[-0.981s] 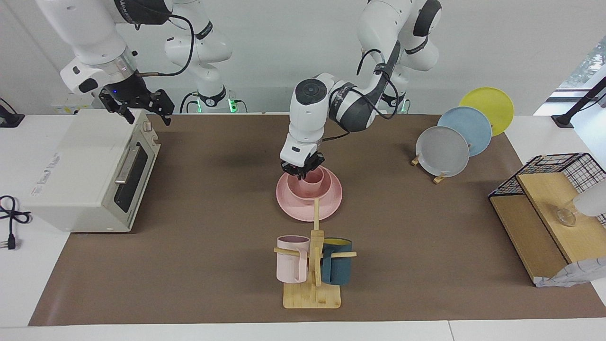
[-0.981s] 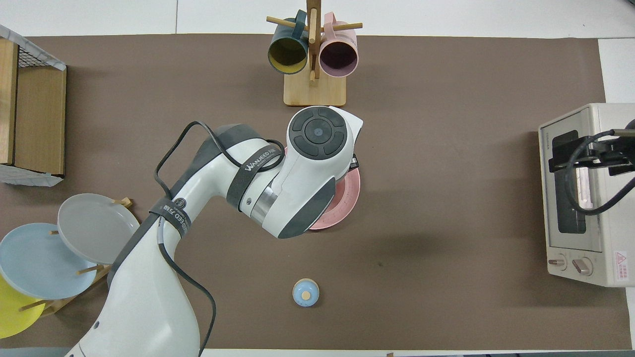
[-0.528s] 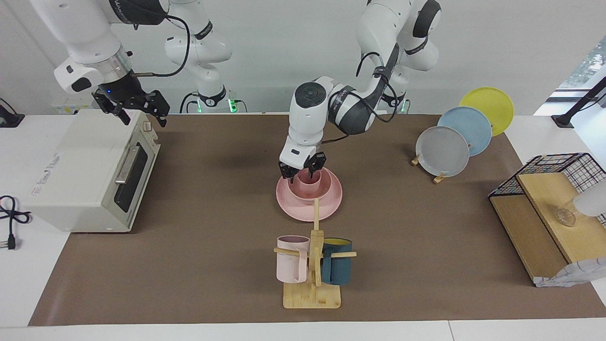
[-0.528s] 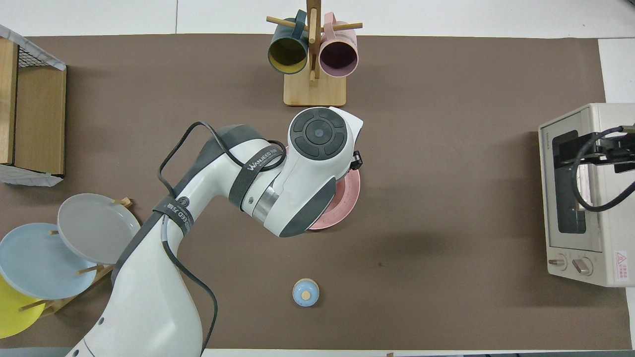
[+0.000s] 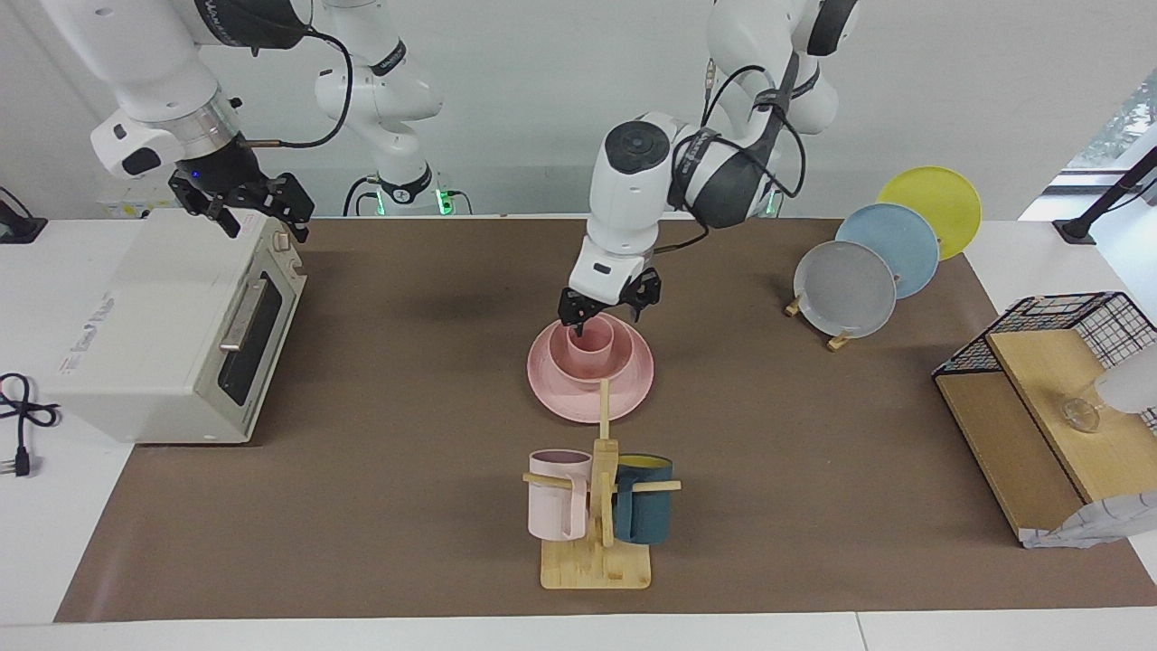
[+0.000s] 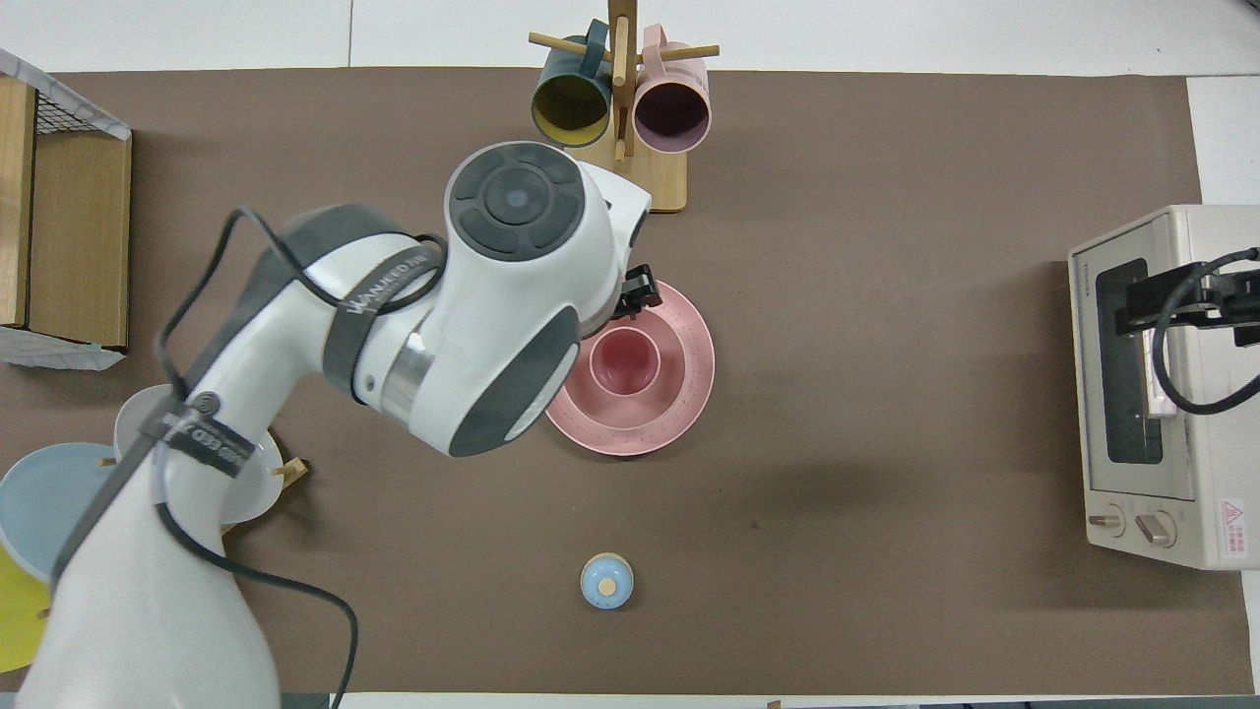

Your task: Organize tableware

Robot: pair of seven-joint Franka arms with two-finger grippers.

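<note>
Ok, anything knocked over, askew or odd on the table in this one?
Nothing stands out. The pink cup stands upright in the pink bowl, which sits centred on the pink plate. The left claw hangs open just above them; the right claw waits over the toaster oven.

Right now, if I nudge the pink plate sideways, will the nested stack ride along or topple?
Probably rides along. The cup sits inside the bowl, which sits centred on the plate, so the stack looks low and wide. The matte finish may add grip. Push low at the rim; the cup, standing tallest, seems likeliest to shift. The left gripper is over the stack, open.
</note>
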